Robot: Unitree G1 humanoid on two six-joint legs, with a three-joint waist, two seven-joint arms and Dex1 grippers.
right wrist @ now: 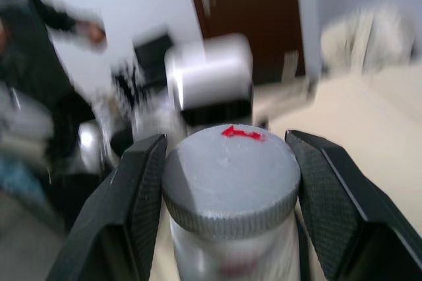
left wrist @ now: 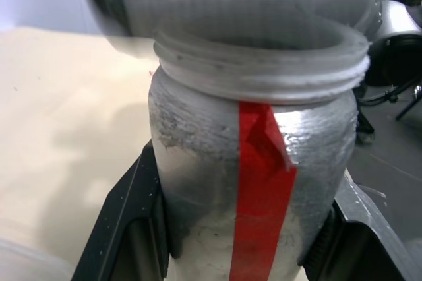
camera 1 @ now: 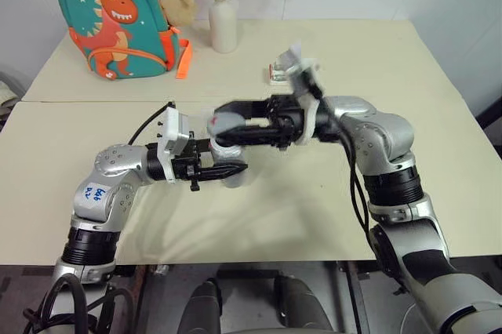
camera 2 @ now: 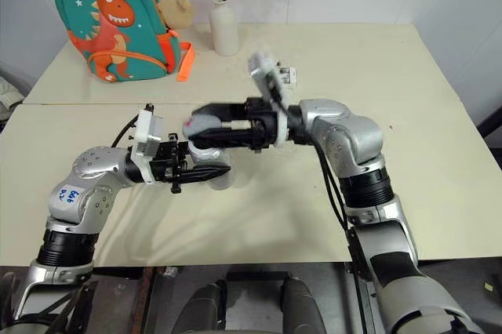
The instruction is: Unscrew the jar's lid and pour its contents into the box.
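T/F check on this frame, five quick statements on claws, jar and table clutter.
1. The left claw is shut on the jar. True.
2. The right claw is open and away from the lid. False: its fingers clamp the grey lid from both sides.
3. The jar has a blue stripe down its side. False: the stripe is red.
4. The dinosaur backpack lies between the two arms. False: it stands at the table's far left corner.
5. The white vase stands beside the backpack. True.
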